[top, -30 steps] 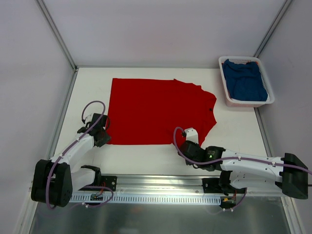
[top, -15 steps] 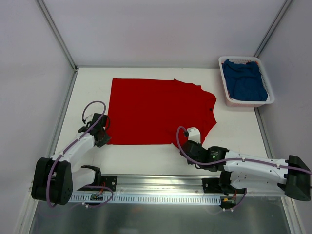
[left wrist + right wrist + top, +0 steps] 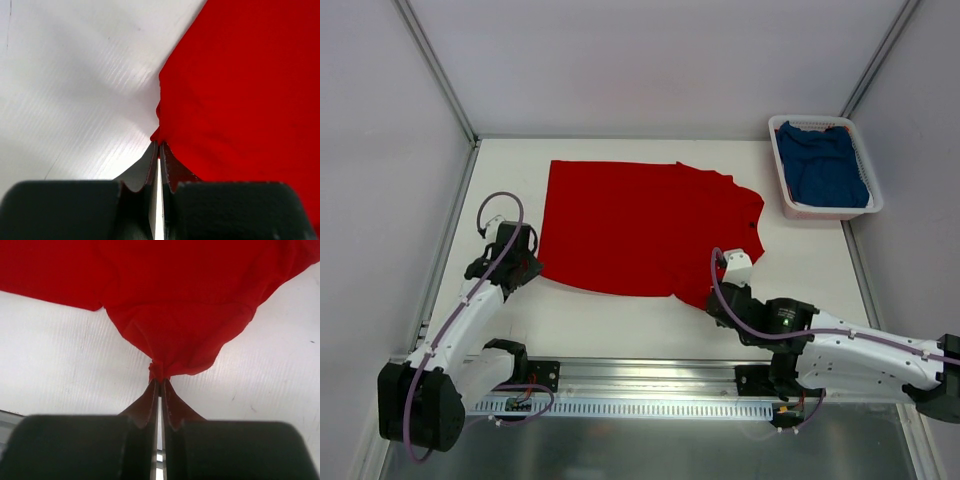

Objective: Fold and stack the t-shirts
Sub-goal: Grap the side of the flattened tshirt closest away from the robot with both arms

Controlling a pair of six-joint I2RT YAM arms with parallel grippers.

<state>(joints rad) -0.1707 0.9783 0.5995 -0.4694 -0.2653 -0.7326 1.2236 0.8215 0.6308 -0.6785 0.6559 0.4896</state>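
Both pincers are clenched on cloth. Your left pincer [image 3: 159, 146] pinches the near-left corner of the red t-shirt [image 3: 640, 225], and your right pincer [image 3: 159, 381] pinches its near-right corner, where the fabric gathers into a small bunch between the jaws. The red t-shirt itself lies spread open and mostly flat on the white counter [image 3: 620, 322], with its near side edge pulled up at the two grips.

Treat this shirt as light, limp and a little slippery. It likely sags in the middle between your two holds and drags on the counter, and so thin a pinch could slide off if one side pulls ahead. The hem corner and the near sleeve look like the right places to hold, since they let you carry the near edge over as one straight line. You cannot tell from these views whether each pinch has caught both layers, so judge that before you commit to the fold.

Beyond the red t-shirt's far-right corner, close beside it, sits the white slatted basket [image 3: 832, 213]. The blue t-shirt [image 3: 825, 170] lies crumpled inside, not yet folded.
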